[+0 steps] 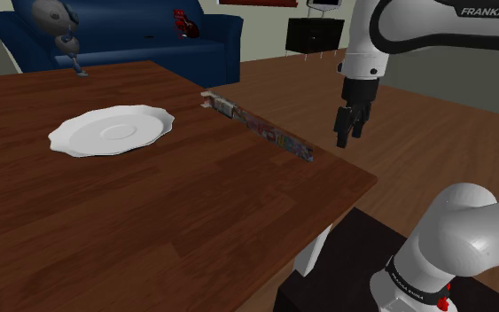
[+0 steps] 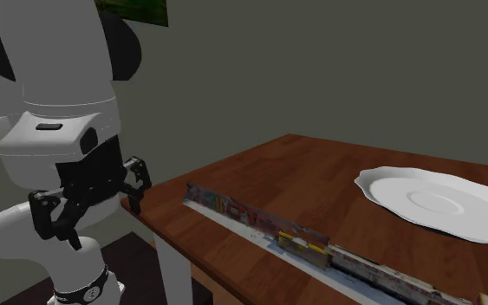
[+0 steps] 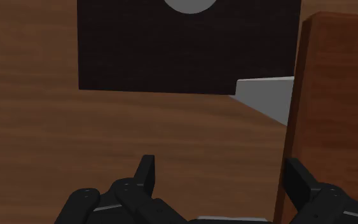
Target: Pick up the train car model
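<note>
A dark brown wooden desk stands on a wood-plank floor. Behind it are a blue sofa, a low black cabinet and a plain grey-green wall. A white scalloped plate lies toward the shoulder view's left.

The train car model, long, thin and covered in a many-coloured pattern, lies flat along the desk's edge nearest the arm. Bare wood separates it from the plate. Any lettering on its sides is too small to read. The white arm bears the letters "FRANKA EM" where the picture cuts off.

The gripper hangs off the desk, just beyond that edge and near the model's end, over open floor. In the wrist view its fingers stand apart with nothing between them. The desk's edge is beside one of them, and the black stand and a white desk leg lie beyond.
</note>
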You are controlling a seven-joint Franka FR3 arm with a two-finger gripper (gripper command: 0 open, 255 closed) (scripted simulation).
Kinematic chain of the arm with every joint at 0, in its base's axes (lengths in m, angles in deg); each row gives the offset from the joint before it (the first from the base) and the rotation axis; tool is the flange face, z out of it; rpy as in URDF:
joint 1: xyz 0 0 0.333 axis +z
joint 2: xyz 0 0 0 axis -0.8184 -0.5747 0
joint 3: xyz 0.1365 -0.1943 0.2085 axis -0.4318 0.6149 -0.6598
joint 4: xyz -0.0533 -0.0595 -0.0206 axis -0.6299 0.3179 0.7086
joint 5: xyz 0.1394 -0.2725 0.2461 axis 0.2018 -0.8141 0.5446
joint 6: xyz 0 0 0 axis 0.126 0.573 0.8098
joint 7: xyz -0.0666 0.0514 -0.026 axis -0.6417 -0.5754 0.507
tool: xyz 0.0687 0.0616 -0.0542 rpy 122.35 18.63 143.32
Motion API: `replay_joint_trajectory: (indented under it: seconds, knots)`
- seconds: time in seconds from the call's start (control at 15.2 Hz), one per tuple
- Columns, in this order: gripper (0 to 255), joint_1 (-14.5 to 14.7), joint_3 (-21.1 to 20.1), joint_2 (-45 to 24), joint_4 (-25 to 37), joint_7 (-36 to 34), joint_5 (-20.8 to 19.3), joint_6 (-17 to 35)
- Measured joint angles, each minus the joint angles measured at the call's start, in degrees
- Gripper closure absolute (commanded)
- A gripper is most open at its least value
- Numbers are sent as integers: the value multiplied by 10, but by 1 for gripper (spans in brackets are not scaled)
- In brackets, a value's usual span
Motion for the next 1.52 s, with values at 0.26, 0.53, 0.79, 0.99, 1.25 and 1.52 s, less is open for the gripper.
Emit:
replay_joint_trajectory:
  seconds: [0.26,0.53,0.79,0.99,1.25,1.52]
  knots:
    - [0,4,-15,-37,28,-18,9,18]
    - [0,9,-42,-107,82,-51,21,50]
    - [0,13,-69,-171,140,-88,26,73]
    - [0,15,-89,-234,203,-117,22,85]
    - [0,19,-113,-313,291,-157,10,93]
    - [0,26,-133,-395,392,-196,-12,87]
